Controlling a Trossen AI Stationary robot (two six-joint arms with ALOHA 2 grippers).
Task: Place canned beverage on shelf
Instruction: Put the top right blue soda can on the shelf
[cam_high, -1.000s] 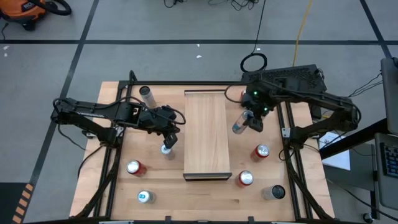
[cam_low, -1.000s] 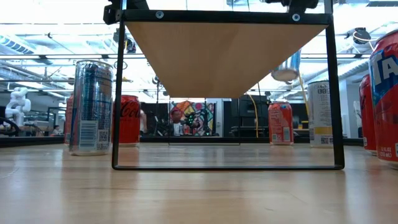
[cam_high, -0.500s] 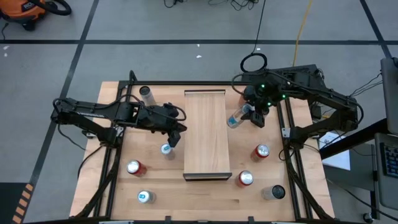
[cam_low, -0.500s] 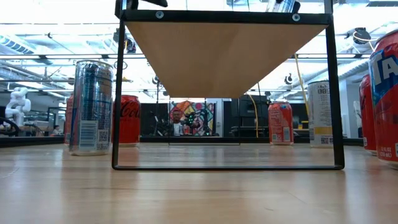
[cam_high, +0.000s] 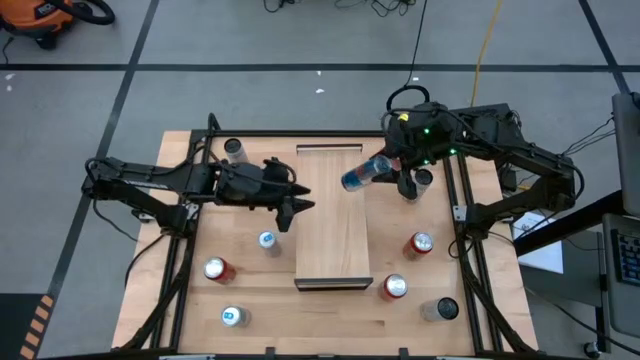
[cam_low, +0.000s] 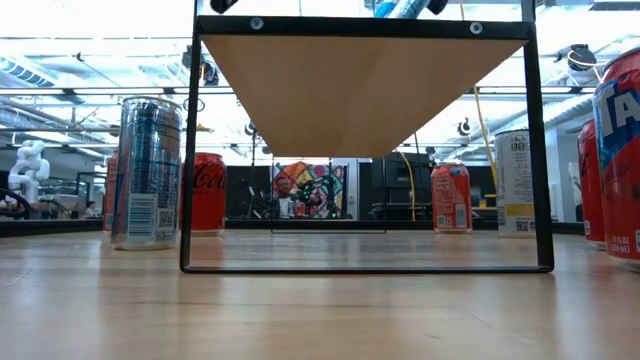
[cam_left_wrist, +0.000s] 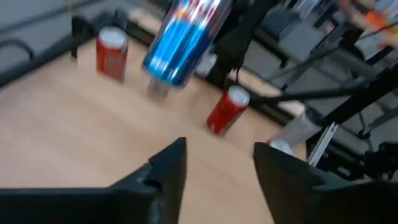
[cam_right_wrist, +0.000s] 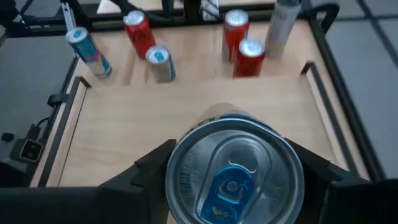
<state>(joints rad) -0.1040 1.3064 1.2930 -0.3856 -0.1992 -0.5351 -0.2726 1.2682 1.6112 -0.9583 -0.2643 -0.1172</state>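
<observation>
The shelf (cam_high: 333, 225) is a pale wood panel raised on a black frame at the table's middle; the low view shows its underside (cam_low: 360, 85). My right gripper (cam_high: 388, 165) is shut on a blue can (cam_high: 362, 174) that hangs tilted over the shelf's far right part. The left wrist view also shows this can (cam_left_wrist: 183, 37). My left gripper (cam_high: 291, 209) stands open at the shelf's left edge, nothing between its fingers (cam_left_wrist: 168, 168). A blue-topped can (cam_high: 267, 240) stands on its base on the table just near-side of it. My right gripper pinches the blue can's side walls near its top end (cam_right_wrist: 186, 155) between its two fingers. They come from the table's right, slanting down, and lie along the can. The lid (cam_right_wrist: 233, 177) faces the wrist. The can is lifted clear, tipped nearly level, its base toward the table's left.
On the table stand a silver can (cam_high: 235, 150) at the far left, a red can (cam_high: 217, 268) and a blue-topped can (cam_high: 232, 316) near left. Two red cans (cam_high: 420, 243) (cam_high: 395, 287) and a dark-topped can (cam_high: 443, 310) stand right. Black frame rails (cam_high: 190, 240) run along both sides.
My left gripper has opened; it has risen, tipped up and gone toward the shelf. My right gripper has lifted the blue can toward the table's left and far edge, tipping it from nearly upright toward level.
</observation>
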